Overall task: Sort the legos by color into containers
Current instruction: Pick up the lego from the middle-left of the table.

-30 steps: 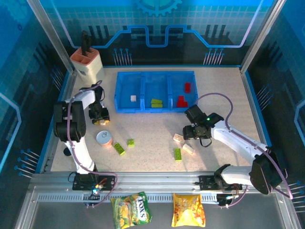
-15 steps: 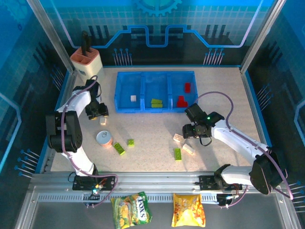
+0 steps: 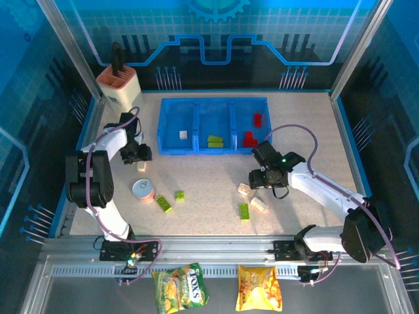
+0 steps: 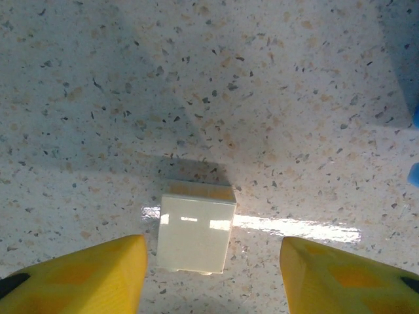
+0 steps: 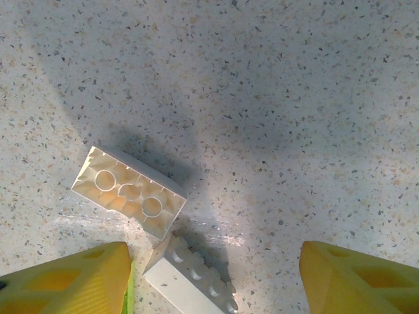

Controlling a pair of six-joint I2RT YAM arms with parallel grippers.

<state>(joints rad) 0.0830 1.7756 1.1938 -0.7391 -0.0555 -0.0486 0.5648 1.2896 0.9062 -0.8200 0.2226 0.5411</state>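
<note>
The blue three-compartment tray (image 3: pixel 213 112) holds a white brick (image 3: pixel 183 135) on the left, a green brick (image 3: pixel 215 140) in the middle and red bricks (image 3: pixel 249 138) on the right. My left gripper (image 3: pixel 135 154) (image 4: pixel 213 278) stands open over a cream brick (image 3: pixel 141 167) (image 4: pixel 195 232), which lies on the table nearer its left finger. My right gripper (image 3: pixel 258 178) (image 5: pixel 213 284) hangs open above two white bricks: one upside down (image 5: pixel 127 198) (image 3: pixel 245 189), one on its side (image 5: pixel 190 280) (image 3: pixel 259 204). Three green bricks (image 3: pixel 163 204) (image 3: pixel 179 195) (image 3: pixel 243 210) lie loose on the table.
A small round can (image 3: pixel 143 190) stands in front of the left gripper. The beige knife block (image 3: pixel 120 86) is at the back left. A bit of the tray's blue edge (image 4: pixel 414 173) shows at the right of the left wrist view. Snack bags (image 3: pixel 181 286) lie below the table's front rail.
The left arm's elbow has swung out to the left and its gripper has shifted slightly back, uncovering the cream brick. The right gripper has edged a little to the left.
</note>
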